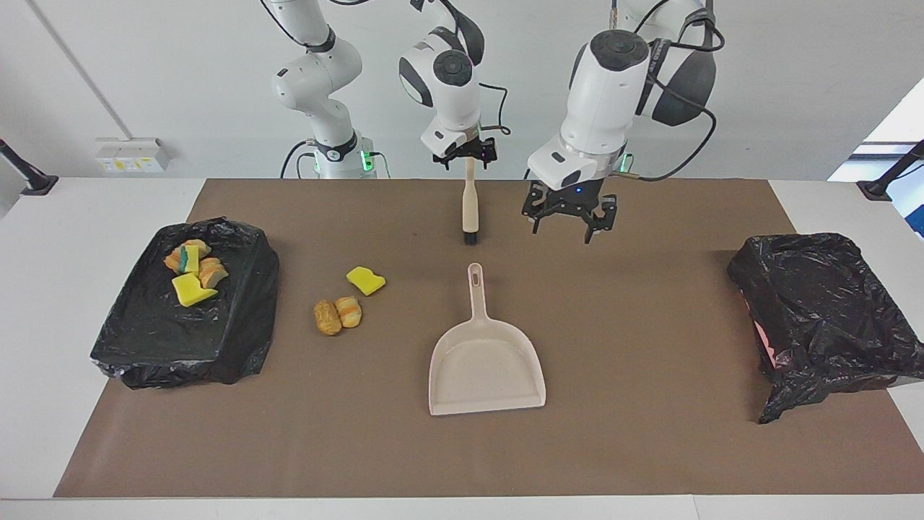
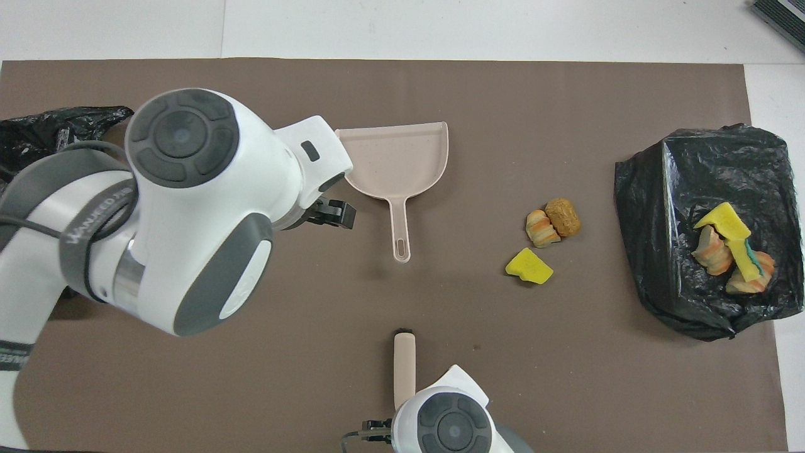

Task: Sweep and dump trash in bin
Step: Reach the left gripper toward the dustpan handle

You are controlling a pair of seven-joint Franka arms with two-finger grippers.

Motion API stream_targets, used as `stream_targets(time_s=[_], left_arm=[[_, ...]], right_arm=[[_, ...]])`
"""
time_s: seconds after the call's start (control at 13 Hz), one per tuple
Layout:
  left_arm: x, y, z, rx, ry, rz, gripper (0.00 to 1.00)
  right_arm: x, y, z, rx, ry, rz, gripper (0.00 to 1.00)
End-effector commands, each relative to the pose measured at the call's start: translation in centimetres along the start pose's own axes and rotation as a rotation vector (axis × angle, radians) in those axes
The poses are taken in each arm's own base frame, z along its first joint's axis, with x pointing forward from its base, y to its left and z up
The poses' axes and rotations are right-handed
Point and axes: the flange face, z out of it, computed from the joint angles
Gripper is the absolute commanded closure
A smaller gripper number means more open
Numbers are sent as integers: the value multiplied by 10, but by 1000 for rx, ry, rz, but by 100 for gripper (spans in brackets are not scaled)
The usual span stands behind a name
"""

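Observation:
Loose trash lies on the brown mat: a yellow sponge piece [image 1: 365, 280] [image 2: 529, 266] and two orange-brown chunks [image 1: 338, 315] [image 2: 552, 222]. Several more scraps [image 1: 191, 269] [image 2: 729, 250] rest on the black-bagged bin [image 1: 166, 332] [image 2: 666, 189] at the right arm's end. The beige dustpan [image 1: 485, 365] [image 2: 393, 157] lies mid-mat, and the beige brush [image 1: 470, 206] [image 2: 404, 368] lies nearer the robots. My right gripper [image 1: 465, 154] hangs open over the brush handle's end. My left gripper [image 1: 570, 227] [image 2: 332, 214] is open over bare mat beside the dustpan's handle, holding nothing.
A second black-bagged bin [image 1: 823, 310] [image 2: 38, 126] sits at the left arm's end of the table. In the overhead view the left arm's wrist covers much of the mat there, and the right wrist hides the brush's handle end.

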Motion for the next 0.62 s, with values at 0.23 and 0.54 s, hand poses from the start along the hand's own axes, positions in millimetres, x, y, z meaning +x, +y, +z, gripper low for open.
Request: stream_targets(time_s=[0.23,0.54], left_arm=[[9,88,86,50,28,-67,0],[16,118,153,52,12,-167,0]], right_arm=[[-30,1,60,12,40,49,0],[-48,9,73,-16,29,60,0]])
